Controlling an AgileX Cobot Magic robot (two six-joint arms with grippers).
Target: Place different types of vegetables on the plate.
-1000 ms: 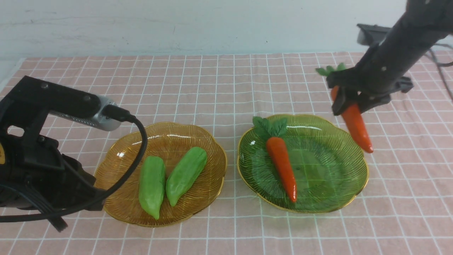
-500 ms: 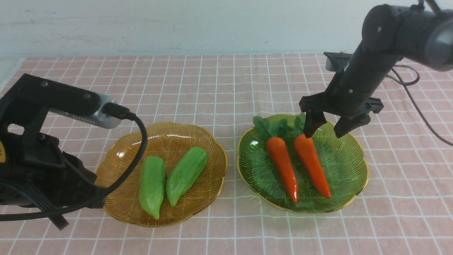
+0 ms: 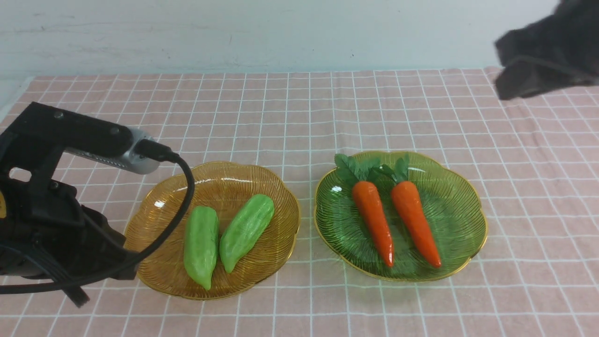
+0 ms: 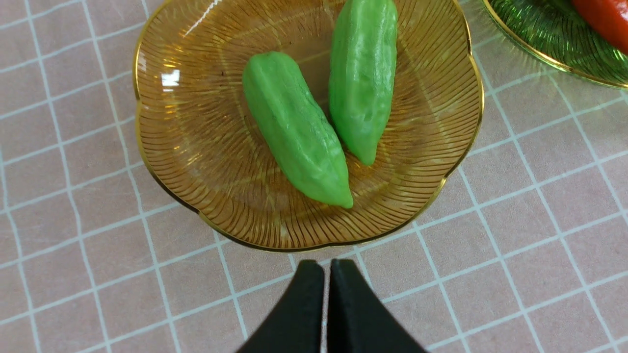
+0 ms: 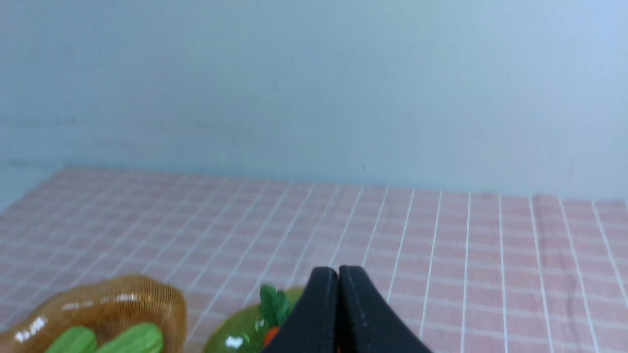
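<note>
Two light-green toy gourds (image 3: 201,245) lay on a ribbed amber glass plate (image 3: 262,171), tapered tips toward the left gripper (image 4: 326,267), jaws together, just off its rim. Two orange toy carrots (image 3: 373,220) lay on a green glass plate (image 3: 458,206); the right gripper (image 5: 337,274), also closed, hung well apart.

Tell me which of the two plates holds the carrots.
The green plate, on the robot's right: both carrots lie in it side by side. The amber plate holds only two light-green gourds.
</note>
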